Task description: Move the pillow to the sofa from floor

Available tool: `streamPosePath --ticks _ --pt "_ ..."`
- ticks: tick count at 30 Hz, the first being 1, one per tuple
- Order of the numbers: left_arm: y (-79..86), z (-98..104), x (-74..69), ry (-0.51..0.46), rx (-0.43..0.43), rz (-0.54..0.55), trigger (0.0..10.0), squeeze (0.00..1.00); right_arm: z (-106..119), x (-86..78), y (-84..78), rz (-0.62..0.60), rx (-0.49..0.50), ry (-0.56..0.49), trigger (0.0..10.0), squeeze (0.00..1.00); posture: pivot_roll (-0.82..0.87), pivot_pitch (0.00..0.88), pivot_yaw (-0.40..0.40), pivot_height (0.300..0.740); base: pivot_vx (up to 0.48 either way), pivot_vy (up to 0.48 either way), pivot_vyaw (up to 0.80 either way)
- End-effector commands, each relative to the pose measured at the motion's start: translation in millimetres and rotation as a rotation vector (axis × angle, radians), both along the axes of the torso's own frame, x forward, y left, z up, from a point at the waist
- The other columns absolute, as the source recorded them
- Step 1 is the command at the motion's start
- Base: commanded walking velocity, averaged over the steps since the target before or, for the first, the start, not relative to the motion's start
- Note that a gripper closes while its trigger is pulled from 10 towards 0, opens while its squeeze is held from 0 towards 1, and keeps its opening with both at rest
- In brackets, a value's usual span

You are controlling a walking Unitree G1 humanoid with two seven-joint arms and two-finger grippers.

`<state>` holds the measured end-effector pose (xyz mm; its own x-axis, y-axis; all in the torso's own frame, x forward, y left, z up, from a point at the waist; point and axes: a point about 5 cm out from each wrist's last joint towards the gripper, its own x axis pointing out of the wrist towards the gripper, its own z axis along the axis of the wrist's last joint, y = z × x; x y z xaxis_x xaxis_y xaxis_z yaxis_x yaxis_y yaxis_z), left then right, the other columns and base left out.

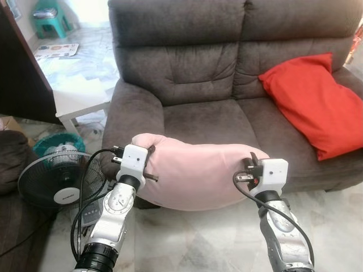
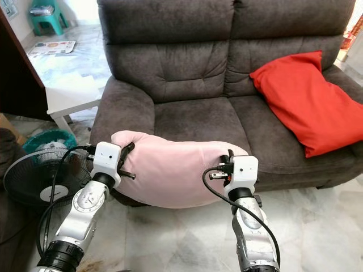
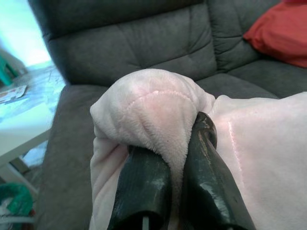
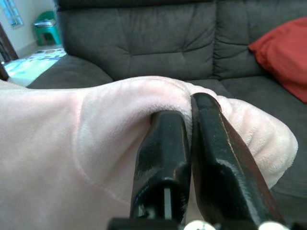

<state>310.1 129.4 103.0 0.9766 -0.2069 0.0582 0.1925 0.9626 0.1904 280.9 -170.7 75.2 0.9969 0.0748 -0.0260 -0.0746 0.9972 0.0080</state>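
At far left, a standing fan [image 1: 59, 184] is upright on the floor [image 1: 187, 243] beside a white counter [image 1: 79, 97], with a green stool [image 1: 50, 18] well behind them. Next to the right, the left end effector [image 1: 148, 164] is gripping the left end of the pink pillow [image 1: 195, 170]; in the left wrist view its two black fingers [image 3: 144, 191] are pinching a fold of the plush cover, narrow, with fabric bulging over their tips. The pillow is hanging between the two arms, lifted off the floor, in front of the front edge of the grey sofa [image 1: 193, 73] and roughly level with its seat cushion; its left end is overlapping the sofa's left armrest in the head views, though whether it is touching cannot be told. It is sagging slightly in the middle, its lower edge curving down below both wrists. Continuing right, the right end effector [image 1: 249, 167] is clamping the pillow's right end; in the right wrist view the fingers [image 4: 163, 158] are closing narrowly on a ridge of pink fabric, the pillow's rounded corner projecting beyond them. At far right, a red pillow [image 1: 315, 102] is leaning on the sofa's right seat, against the backrest and well apart from the pink one.
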Motion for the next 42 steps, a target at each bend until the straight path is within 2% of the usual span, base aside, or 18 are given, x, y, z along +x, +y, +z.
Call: streamPosePath --ticks 1,6,12,18,19,21,23,27,31,36,42 --pt "-3.6 11.3 1.1 -0.062 -0.015 -0.018 10.0 0.00 12.4 4.8 1.4 0.003 0.010 -0.058 10.0 0.00 0.12 0.000 -0.023 0.740 0.000 -0.442 0.00" --pt "-2.6 11.8 2.2 -0.063 -0.015 -0.008 10.0 0.00 12.1 5.3 1.2 0.005 0.010 -0.055 10.0 0.00 0.12 0.000 -0.025 0.740 0.000 -0.336 0.00" --pt "1.0 9.4 0.8 -0.053 -0.036 0.016 10.0 0.00 12.8 5.3 -0.2 0.006 -0.002 -0.055 10.0 0.00 0.12 0.000 -0.030 0.740 0.000 0.000 0.00" --pt "15.0 12.2 0.5 -0.081 -0.032 0.101 10.0 0.00 16.9 6.3 -1.2 0.008 -0.003 -0.068 10.0 0.00 0.12 0.000 -0.037 0.740 0.000 0.000 0.00" --pt "24.1 16.6 2.2 -0.110 -0.022 0.142 10.0 0.00 17.9 7.0 -1.4 0.011 -0.008 -0.071 10.0 0.00 0.13 0.000 -0.041 0.740 0.000 0.000 0.00" --pt "29.8 21.0 4.1 -0.135 0.011 0.155 10.0 0.00 18.4 7.6 -1.6 0.012 -0.008 -0.072 10.0 0.00 0.13 0.000 -0.042 0.740 0.000 0.000 0.00" --pt "33.0 27.2 6.0 -0.168 0.060 0.139 10.0 0.00 18.7 8.0 -1.4 0.014 -0.008 -0.071 10.0 0.00 0.13 0.000 -0.042 0.740 0.000 0.000 0.00" --pt "36.1 39.0 9.0 -0.225 0.103 0.129 10.0 0.00 18.6 8.2 -1.0 0.017 -0.008 -0.069 10.0 0.00 0.13 0.000 -0.042 0.740 0.000 0.000 0.00" --pt "28.0 46.0 9.5 -0.250 0.100 0.073 10.0 0.00 18.2 8.1 0.0 0.020 -0.007 -0.066 10.0 0.00 0.13 0.005 -0.043 0.740 0.000 0.000 0.00" --pt "5.1 40.4 4.1 -0.189 -0.037 -0.020 10.0 0.00 18.8 8.5 1.0 0.024 -0.007 -0.067 10.0 0.00 0.13 0.008 -0.043 0.740 0.000 0.000 0.00" --pt "-1.2 26.7 -4.8 -0.153 -0.020 -0.032 10.0 0.00 19.5 9.7 1.9 0.028 -0.009 -0.067 10.0 0.00 0.13 0.017 -0.043 0.740 0.000 0.000 0.00"
